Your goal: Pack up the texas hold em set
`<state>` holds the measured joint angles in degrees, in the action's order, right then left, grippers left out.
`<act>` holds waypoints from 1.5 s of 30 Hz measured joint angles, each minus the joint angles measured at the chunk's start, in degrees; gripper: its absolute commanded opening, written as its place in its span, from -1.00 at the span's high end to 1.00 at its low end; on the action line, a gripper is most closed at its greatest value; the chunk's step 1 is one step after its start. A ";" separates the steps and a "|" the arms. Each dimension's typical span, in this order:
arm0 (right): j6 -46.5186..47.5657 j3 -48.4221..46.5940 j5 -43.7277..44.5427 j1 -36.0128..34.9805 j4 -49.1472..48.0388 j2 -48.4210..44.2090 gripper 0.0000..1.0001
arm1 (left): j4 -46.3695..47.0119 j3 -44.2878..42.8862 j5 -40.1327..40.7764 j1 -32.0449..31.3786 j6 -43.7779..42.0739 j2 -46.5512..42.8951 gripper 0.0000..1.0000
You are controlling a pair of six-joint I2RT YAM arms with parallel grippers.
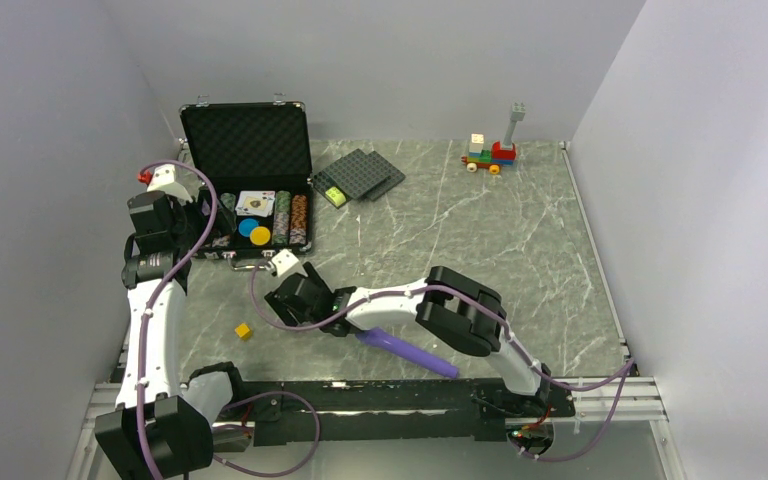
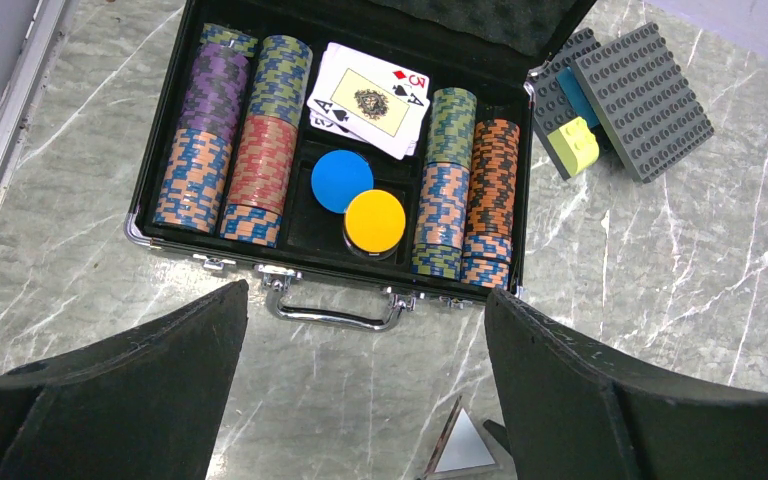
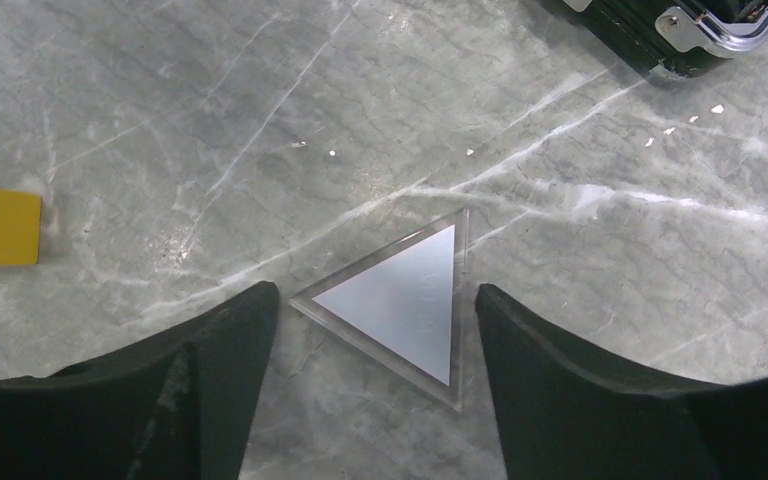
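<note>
Right wrist view: triangle [image 3: 400, 300] lies flat on the marble just in front of the open case [image 1: 245, 140], between the fingers of my right gripper [image 3: 375, 292]; jaws stand apart, straddling it, nothing clamped; piece looks thin and slick, so I'd drop until the tips graze the table, close slowly on the straight edge and the opposite corner, and watch for it skating or popping out; then lift and carry it to the centre bay beside the blue disc [image 2: 342, 181] and yellow disc [image 2: 375, 220]; left gripper [image 2: 365, 295] hangs wide open and empty before the case handle; I'd hold it out of the path.

White arms [image 1: 150, 330], purple cables [image 1: 178, 268], black left claw [image 2: 365, 290]
</note>
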<state>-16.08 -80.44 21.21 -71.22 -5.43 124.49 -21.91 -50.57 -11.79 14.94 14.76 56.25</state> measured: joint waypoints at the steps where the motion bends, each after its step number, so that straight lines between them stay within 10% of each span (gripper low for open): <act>1: 0.04 -0.09 0.15 -0.13 0.20 0.00 -0.36 | 0.00 0.00 0.00 0.00 0.00 0.00 -0.83; 11: 0.13 0.57 1.25 -0.50 -0.04 -0.39 0.09 | 0.48 0.15 -2.45 -0.02 0.66 1.25 -0.78; 28: 6.73 29.64 4.33 -0.11 -22.14 -21.75 0.18 | 2.62 1.38 -31.12 -13.00 2.14 18.53 -0.55; 45: 11.52 34.91 9.97 -0.11 -30.05 -31.58 0.21 | 4.61 1.09 -49.51 -23.39 2.82 26.18 -0.11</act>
<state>-4.56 -45.54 31.18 -71.33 -35.48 92.90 -17.30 -49.47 -61.30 -8.45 17.58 82.43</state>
